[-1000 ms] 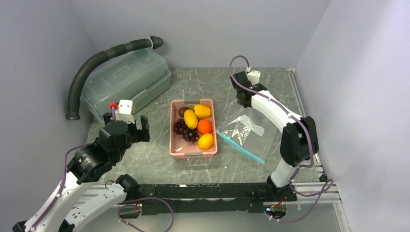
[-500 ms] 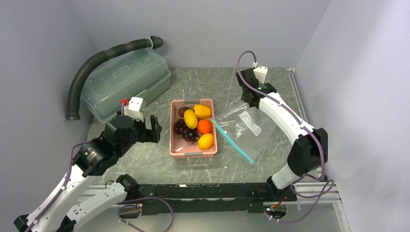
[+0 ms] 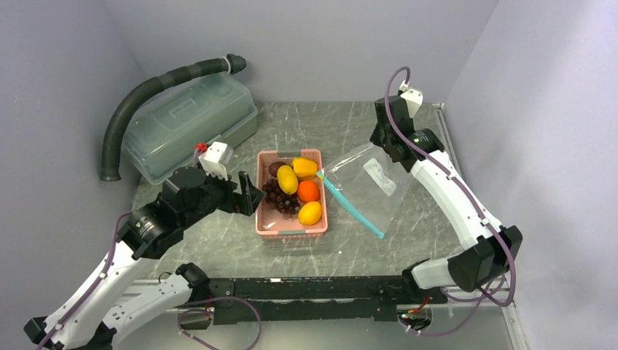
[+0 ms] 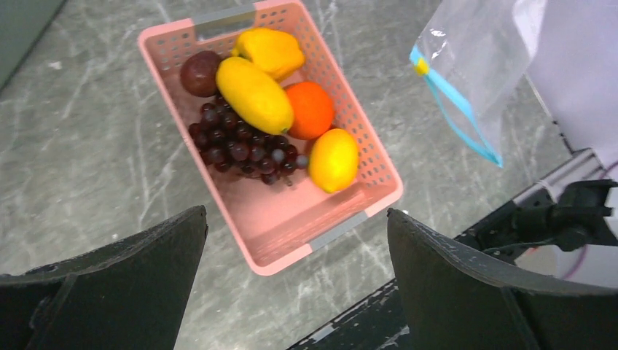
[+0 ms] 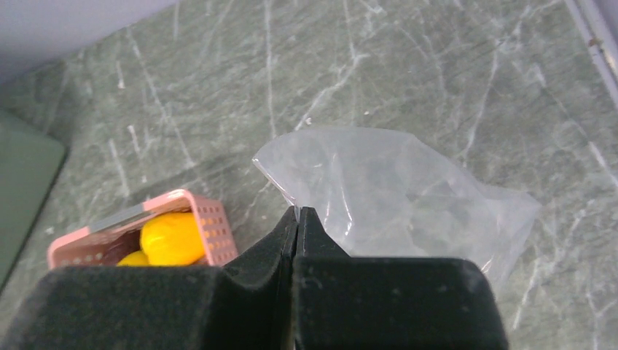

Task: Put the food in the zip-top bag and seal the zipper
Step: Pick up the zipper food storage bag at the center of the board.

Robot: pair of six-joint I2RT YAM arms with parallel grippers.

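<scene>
The right gripper [image 5: 297, 211] has its two dark fingers pressed tight together on a fold of the zip-top bag [image 3: 368, 182], pinching it at the edge opposite the mouth. From there the clear plastic hangs slack and slopes down toward the near side of the table [image 3: 218, 240]. The teal zipper [image 3: 350, 208] runs slantwise along the bag's low edge, its upper end just beside the right rim of the pink basket [image 3: 291, 230]. I cannot tell whether the bottom corner of the bag touches the tabletop. All the food lies in the basket, none of it in the bag: three yellow-orange oval fruits [image 4: 253, 93], a round orange one [image 4: 312, 109], the grape bunch [image 4: 240, 146] and a small brown-red ball [image 4: 198, 73]. The left gripper [image 4: 295, 215] is spread wide and holds nothing. It hangs at the basket's left side, pointed mostly sideways over the basket and well apart from the bag. Behind it, at the far left of the table, stand a grey-green lidded box [image 3: 189, 120] and a black ribbed hose [image 3: 153, 87].
</scene>
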